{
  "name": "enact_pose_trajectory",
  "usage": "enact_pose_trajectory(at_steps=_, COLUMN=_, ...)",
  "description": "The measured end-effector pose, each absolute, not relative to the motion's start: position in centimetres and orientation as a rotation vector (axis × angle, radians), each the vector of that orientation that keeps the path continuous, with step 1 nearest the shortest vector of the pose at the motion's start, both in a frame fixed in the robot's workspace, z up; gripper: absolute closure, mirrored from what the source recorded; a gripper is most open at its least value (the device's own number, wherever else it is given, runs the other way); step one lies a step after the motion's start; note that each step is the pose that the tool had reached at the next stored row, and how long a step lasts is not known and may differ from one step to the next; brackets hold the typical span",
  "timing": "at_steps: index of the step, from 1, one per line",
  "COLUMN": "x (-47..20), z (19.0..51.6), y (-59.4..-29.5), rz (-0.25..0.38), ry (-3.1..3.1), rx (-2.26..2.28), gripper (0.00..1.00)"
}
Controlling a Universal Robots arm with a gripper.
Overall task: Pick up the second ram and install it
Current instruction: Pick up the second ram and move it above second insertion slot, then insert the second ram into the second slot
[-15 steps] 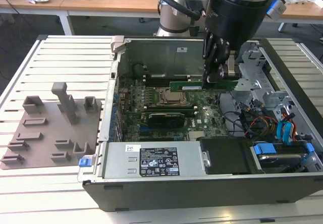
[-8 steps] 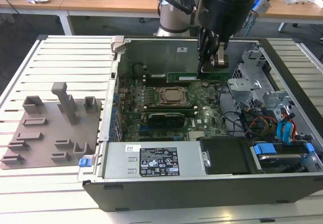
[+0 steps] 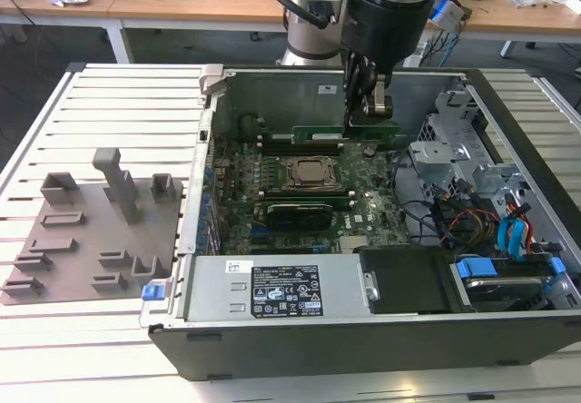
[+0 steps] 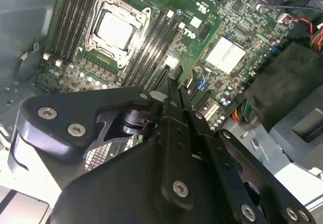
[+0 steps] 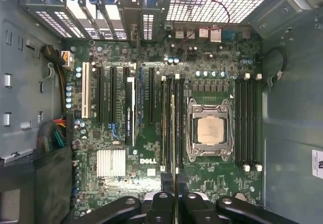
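Plate (image 3: 91, 230) lies outside case (image 3: 363, 335) at the exterior view's left. Ram (image 3: 322, 134) hangs edge-down in gripper (image 3: 370, 111), closed on its top edge, just above slots (image 5: 164, 128) beside socket (image 5: 210, 129), long axis parallel to them.

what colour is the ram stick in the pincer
Green, clearest in the exterior view: the second ram in the pincer.
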State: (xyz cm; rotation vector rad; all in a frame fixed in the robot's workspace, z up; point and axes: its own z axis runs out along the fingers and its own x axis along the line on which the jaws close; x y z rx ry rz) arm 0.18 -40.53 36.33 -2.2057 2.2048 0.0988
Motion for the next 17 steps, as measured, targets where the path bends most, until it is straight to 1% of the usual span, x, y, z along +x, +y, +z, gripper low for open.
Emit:
enact_pose_trajectory(at_steps=9, x=0.2, z=36.3, y=-40.5, rz=0.099, ry=2.205, rx=-2.206, gripper=0.87)
enact_pose_trajectory(at_steps=12, x=0.1, z=34.7, y=-40.5, rz=0.099, ry=2.205, rx=-2.206, gripper=0.87)
enact_pose_trajectory(at_steps=17, x=0.1, z=33.4, y=-40.5, rz=0.099, ry=2.205, rx=-2.206, gripper=0.87)
